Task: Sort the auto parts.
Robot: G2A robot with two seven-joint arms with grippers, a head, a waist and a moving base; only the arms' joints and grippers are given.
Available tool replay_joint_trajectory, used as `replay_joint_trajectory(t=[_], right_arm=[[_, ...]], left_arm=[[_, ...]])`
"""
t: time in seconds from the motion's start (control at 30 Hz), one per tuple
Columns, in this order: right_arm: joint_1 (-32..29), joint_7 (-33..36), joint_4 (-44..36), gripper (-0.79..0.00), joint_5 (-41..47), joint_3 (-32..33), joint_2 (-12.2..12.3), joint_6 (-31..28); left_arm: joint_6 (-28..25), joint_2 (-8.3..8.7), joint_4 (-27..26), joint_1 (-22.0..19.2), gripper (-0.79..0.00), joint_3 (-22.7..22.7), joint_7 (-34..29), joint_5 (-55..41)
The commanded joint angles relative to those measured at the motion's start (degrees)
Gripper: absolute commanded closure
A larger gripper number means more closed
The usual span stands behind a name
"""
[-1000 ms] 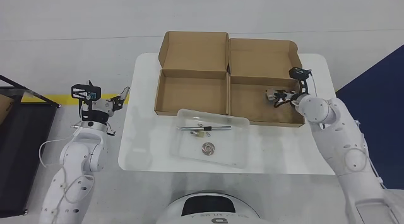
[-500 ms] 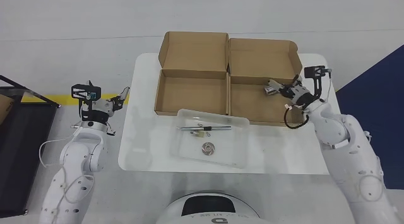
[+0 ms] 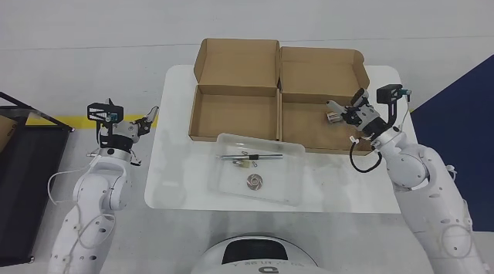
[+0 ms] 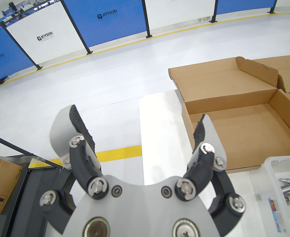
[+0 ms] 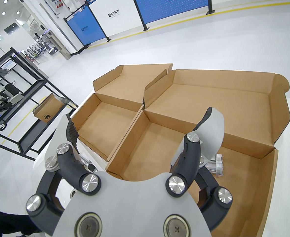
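Desk (image 3: 177,174) was seen carrying left box (image 3: 231,120), right box (image 3: 309,131) and clear tray (image 3: 287,187) | right gripper (image 5: 138,117) was held over right box, fingers spread, empty | left gripper (image 4: 137,114) was held off-desk, fingers spread | rod (image 3: 251,156) and round part (image 3: 252,182) were noted in tray | metal part (image 5: 216,166) was found lying in right box | step judged: drop-off; a pick from tray was called for next.

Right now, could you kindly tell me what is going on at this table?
The right gripper hangs open over the right cardboard box, where a metal part lies on the bottom. The left gripper is open and holds nothing, off the left side of the table. A rod and a round part lie in the clear tray, not yet sorted.
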Motion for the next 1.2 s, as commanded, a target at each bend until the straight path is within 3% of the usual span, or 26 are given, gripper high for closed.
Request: replay_joint_trajectory(t=[0.0,0.1,0.2,0.27,0.33,0.6,0.67,0.73,0.8,0.93,1.0,1.17], right_arm=[[0.00,0.00,0.00,-0.785,0.00,0.00,0.00,0.00],[0.00,0.00,0.00,-0.785,0.00,0.00,0.00,0.00],[0.00,0.00,0.00,-0.785,0.00,0.00,0.00,0.00],[0.00,0.00,0.00,-0.785,0.00,0.00,0.00,0.00],[0.00,0.00,0.00,-0.785,0.00,0.00,0.00,0.00],[0.00,0.00,0.00,-0.785,0.00,0.00,0.00,0.00],[0.00,0.00,0.00,-0.785,0.00,0.00,0.00,0.00],[0.00,0.00,0.00,-0.785,0.00,0.00,0.00,0.00],[0.00,0.00,0.00,-0.785,0.00,0.00,0.00,0.00],[0.00,0.00,0.00,-0.785,0.00,0.00,0.00,0.00],[0.00,0.00,0.00,-0.785,0.00,0.00,0.00,0.00],[0.00,0.00,0.00,-0.785,0.00,0.00,0.00,0.00]], left_arm=[[1.30,0.05,-1.01,0.10,-0.785,0.09,0.61,3.18],[7.72,-0.14,-5.00,2.81,-0.785,3.89,2.20,16.42],[10.26,-0.22,-8.33,5.03,-0.785,8.28,2.92,29.25],[9.15,-0.37,-9.67,5.60,-0.785,12.33,2.16,35.33],[7.89,-0.50,-10.37,5.37,-0.785,14.12,0.69,36.59],[7.89,-0.50,-10.37,5.37,-0.785,14.12,0.69,36.59],[2.06,-0.28,-10.16,5.67,-0.785,14.64,3.42,34.74],[-11.80,0.33,-9.95,5.15,-0.785,14.63,5.62,30.78],[-21.21,0.84,-9.16,2.88,-0.785,13.80,3.42,30.40],[-38.07,1.31,-7.85,-2.96,-0.785,17.70,-0.18,32.03],[-43.72,1.29,-5.81,-6.79,-0.785,19.80,-3.14,32.62],[-46.62,0.09,0.15,-14.48,-0.785,27.88,-9.41,33.66]])
